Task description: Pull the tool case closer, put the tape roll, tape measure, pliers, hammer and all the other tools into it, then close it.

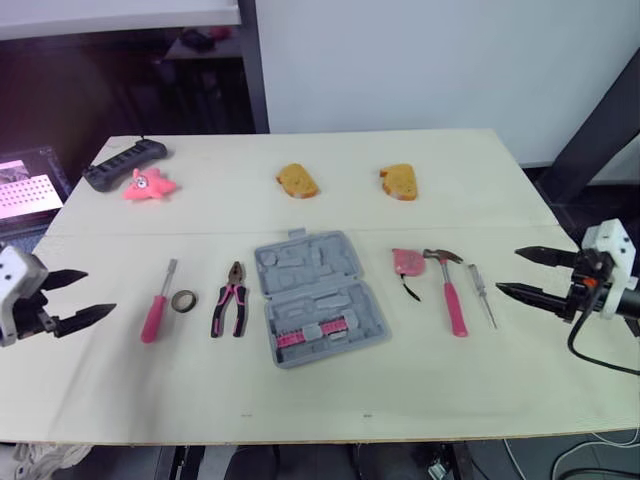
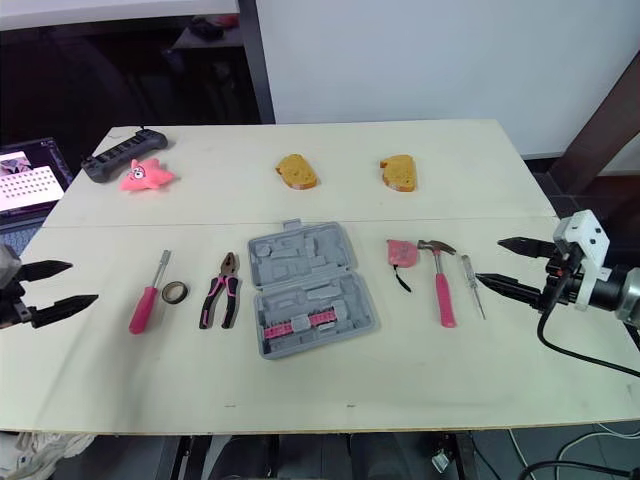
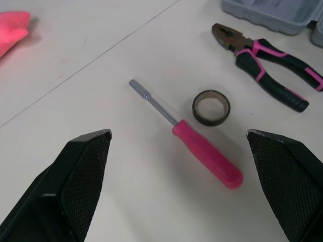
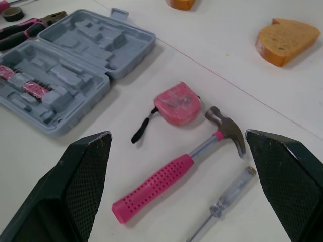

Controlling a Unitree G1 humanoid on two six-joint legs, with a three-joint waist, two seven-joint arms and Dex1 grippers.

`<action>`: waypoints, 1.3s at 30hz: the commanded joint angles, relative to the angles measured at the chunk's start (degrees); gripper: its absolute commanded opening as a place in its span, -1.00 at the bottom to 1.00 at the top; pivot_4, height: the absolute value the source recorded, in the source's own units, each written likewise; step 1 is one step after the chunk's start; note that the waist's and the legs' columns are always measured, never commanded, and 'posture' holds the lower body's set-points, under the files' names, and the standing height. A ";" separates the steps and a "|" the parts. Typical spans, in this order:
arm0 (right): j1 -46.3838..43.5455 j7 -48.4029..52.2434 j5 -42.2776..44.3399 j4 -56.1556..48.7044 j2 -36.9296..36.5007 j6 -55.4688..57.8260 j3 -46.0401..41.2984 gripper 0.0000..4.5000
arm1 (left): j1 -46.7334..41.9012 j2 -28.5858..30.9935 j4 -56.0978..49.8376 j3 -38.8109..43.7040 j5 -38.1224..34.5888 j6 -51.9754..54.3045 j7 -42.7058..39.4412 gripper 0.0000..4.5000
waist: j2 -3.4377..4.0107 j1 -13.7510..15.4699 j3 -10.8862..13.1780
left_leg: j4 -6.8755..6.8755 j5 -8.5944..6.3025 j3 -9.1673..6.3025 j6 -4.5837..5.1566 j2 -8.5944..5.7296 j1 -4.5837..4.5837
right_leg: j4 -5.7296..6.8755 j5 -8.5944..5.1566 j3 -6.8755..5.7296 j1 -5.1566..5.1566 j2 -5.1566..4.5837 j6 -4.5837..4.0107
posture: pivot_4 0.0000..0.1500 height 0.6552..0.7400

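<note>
Tool case [image 1: 312,297] lies open centre, left gripper [image 1: 100,291] hovers out left, right gripper [image 1: 507,271] out right, both with fingers spread apart.

The tool case [image 1: 315,298] lies mid-counter [image 1: 120,390]. To its left, going outward, lie the pliers [image 1: 231,299], tape roll [image 1: 184,300] and a screwdriver [image 1: 158,305]; to its right lie the tape measure [image 1: 407,263], hammer [image 1: 451,290] and a slim screwdriver [image 1: 483,294]. Behind, a power strip [image 1: 124,164] and star toy [image 1: 149,185] sit far left, a slice of bread behind the case, another slice [image 1: 399,182] to its right.
</note>
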 commanded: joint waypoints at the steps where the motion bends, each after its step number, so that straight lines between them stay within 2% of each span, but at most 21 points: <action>1: 0.28 0.43 -0.34 0.87 -0.96 -2.10 -2.18 1.00 | -1.58 1.95 1.34 -0.02 1.03 -1.98 -1.39 1.00 | 0.00 -0.02 0.00 | 0.00 0.00 0.00 0.00 0.00 0.00 | 0.01 0.00 0.00 0.00 0.00 0.00 | 1.00 1.00; 6: 0.43 0.39 -0.22 0.81 -0.86 -2.39 -2.02 1.00 | -3.44 1.87 3.77 -1.18 3.72 -4.26 0.24 1.00 | 0.00 -0.13 0.00 | 0.01 0.00 0.00 0.00 0.00 0.01 | 0.03 0.01 0.00 -0.02 0.01 0.02 | 1.00 1.00; 10: 0.97 0.32 -0.05 0.08 -0.90 -2.20 -2.19 1.00 | -4.14 1.92 3.90 -1.21 3.11 -3.26 -0.58 1.00 | 0.00 -0.06 0.01 | 0.01 0.00 0.00 0.00 0.00 0.00 | 0.03 0.01 0.00 -0.02 0.01 0.02 | 1.00 1.00; 15: 0.66 -0.76 -1.79 -1.96 -0.87 -1.69 0.55 1.00 | -3.24 1.59 1.02 -0.85 0.06 3.71 -2.87 1.00 | 0.00 -0.05 0.01 | 0.02 0.00 0.00 0.00 0.00 0.00 | 0.04 0.01 0.00 -0.01 0.01 0.02 | 1.00 1.00; 19: -2.82 -2.73 -0.04 -7.95 0.18 4.56 3.79 1.00 | 1.66 -0.29 -8.75 1.65 -3.53 10.36 -1.36 1.00 | 0.05 -0.42 0.04 | 0.05 0.00 0.00 0.00 0.01 0.00 | 0.08 0.02 0.00 -0.02 0.01 0.03 | 1.00 1.00; 23: -9.25 -4.96 -2.45 -11.69 0.63 12.22 11.95 1.00 | 10.48 -4.70 -22.98 4.04 -5.48 13.39 2.15 1.00 | 0.04 -0.85 0.04 | 0.08 0.00 0.00 0.00 0.04 0.02 | 0.09 0.03 0.01 -0.01 0.01 0.03 | 1.00 1.00; 27: -13.74 -4.99 -5.68 -13.91 2.32 12.35 18.86 1.00 | 15.95 -9.27 -33.70 3.49 -5.96 16.20 7.15 1.00 | -0.10 -0.26 0.11 | 0.09 0.00 -0.03 0.00 0.06 -0.01 | 0.09 0.03 0.00 -0.02 0.03 0.02 | 1.00 1.00; 30: -17.69 -5.27 -9.28 -14.65 4.84 11.64 24.61 1.00 | 16.80 -13.66 -39.14 1.74 -5.60 17.35 12.66 1.00 | -0.11 0.13 0.13 | 0.16 0.00 -0.01 0.00 0.03 -0.06 | 0.06 0.03 0.00 -0.01 -0.01 0.03 | 1.00 1.00; 33: -21.38 -4.83 -12.79 -13.22 7.60 9.91 29.70 1.00 | 16.71 -16.76 -41.82 -0.75 -4.61 18.49 16.66 0.64 | -0.14 0.15 0.14 | 0.22 0.00 -0.03 0.00 0.03 -0.07 | 0.06 0.04 0.00 0.01 -0.01 0.03 | 1.00 1.00; 34: -22.25 -4.71 -13.79 -12.40 8.42 9.18 30.92 1.00 | 16.76 -17.31 -42.02 -1.65 -4.08 18.35 17.34 0.40 | -0.16 0.12 0.14 | 0.22 0.00 -0.03 0.00 0.03 -0.06 | 0.06 0.05 0.00 0.01 -0.01 0.02 | 1.00 1.00; 37: -25.07 -4.84 -15.82 -8.38 11.19 7.82 33.11 0.60 | 15.46 -18.12 -41.04 -4.23 -2.60 17.56 18.76 -0.33 | -0.18 0.07 0.13 | 0.19 0.00 -0.03 0.00 0.03 -0.06 | 0.06 0.05 -0.01 -0.01 -0.01 0.03 | 1.00 1.00; 39: -26.71 -5.30 -18.20 -5.17 12.52 5.07 34.34 0.17 | 13.61 -17.98 -39.24 -5.88 -1.31 16.75 19.18 -0.84 | -0.17 0.10 0.13 | 0.19 0.00 -0.04 0.00 0.03 -0.05 | 0.06 0.05 -0.02 -0.01 0.00 0.03 | 1.00 1.00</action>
